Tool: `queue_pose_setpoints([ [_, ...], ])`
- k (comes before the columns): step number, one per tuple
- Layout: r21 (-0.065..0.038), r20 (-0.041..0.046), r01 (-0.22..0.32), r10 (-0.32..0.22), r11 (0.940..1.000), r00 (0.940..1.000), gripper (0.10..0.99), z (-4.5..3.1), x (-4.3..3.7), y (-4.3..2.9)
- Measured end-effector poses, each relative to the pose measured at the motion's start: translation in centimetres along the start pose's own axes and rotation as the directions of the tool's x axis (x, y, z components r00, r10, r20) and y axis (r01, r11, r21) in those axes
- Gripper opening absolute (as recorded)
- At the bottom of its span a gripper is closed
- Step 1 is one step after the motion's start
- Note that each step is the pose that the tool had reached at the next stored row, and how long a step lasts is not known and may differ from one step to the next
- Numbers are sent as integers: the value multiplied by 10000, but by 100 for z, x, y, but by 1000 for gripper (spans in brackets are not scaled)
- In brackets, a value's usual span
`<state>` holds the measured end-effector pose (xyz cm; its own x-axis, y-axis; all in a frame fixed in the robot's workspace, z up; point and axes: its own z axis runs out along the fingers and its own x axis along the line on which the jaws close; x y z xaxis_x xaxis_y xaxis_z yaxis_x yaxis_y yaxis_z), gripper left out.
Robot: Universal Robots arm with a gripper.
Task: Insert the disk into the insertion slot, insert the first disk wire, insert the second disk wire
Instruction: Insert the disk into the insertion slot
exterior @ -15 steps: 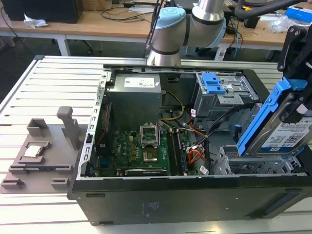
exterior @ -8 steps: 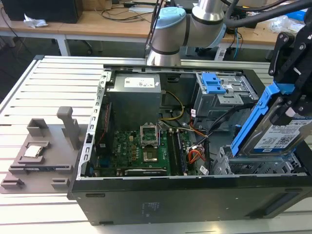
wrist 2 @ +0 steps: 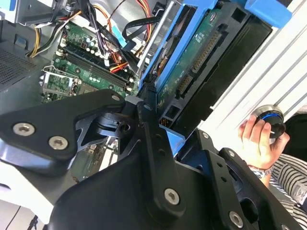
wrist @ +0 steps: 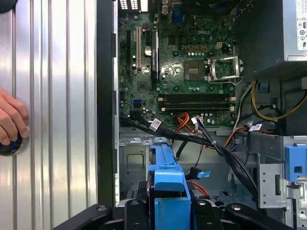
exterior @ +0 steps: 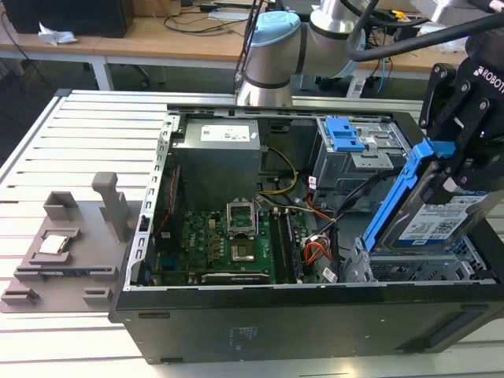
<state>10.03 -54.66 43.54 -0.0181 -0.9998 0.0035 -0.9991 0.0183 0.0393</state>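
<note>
My gripper (exterior: 459,161) is shut on the disk (exterior: 437,216), a grey drive in a blue carrier. It holds the disk tilted just above the insertion slot (exterior: 417,268), the silver cage at the case's corner on the exterior view's right. The second wrist view shows the disk's green circuit side (wrist 2: 201,62) between my black fingers (wrist 2: 144,124). In the first wrist view the blue carrier (wrist: 168,177) hangs over the cage (wrist: 134,158). The first disk wire (wrist: 200,188), thin and red, lies loose beside the carrier. I cannot tell the second disk wire apart in the cable bundle.
The open computer case holds a green motherboard (exterior: 228,236), a power supply (exterior: 216,150), and a taller grey cage with a blue latch (exterior: 354,150). Black and orange cables (wrist: 184,120) cross near the slot. A person's hand (wrist: 12,120) rests on a knob. A grey fixture (exterior: 59,244) sits on the table.
</note>
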Motion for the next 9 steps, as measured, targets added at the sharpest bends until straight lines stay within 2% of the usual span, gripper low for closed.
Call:
queue_pose_setpoints([
  [7,0,2,0,0,10000,10000,365,144,0,-6],
  [9,0,1,0,0,10000,10000,365,165,0,-7],
])
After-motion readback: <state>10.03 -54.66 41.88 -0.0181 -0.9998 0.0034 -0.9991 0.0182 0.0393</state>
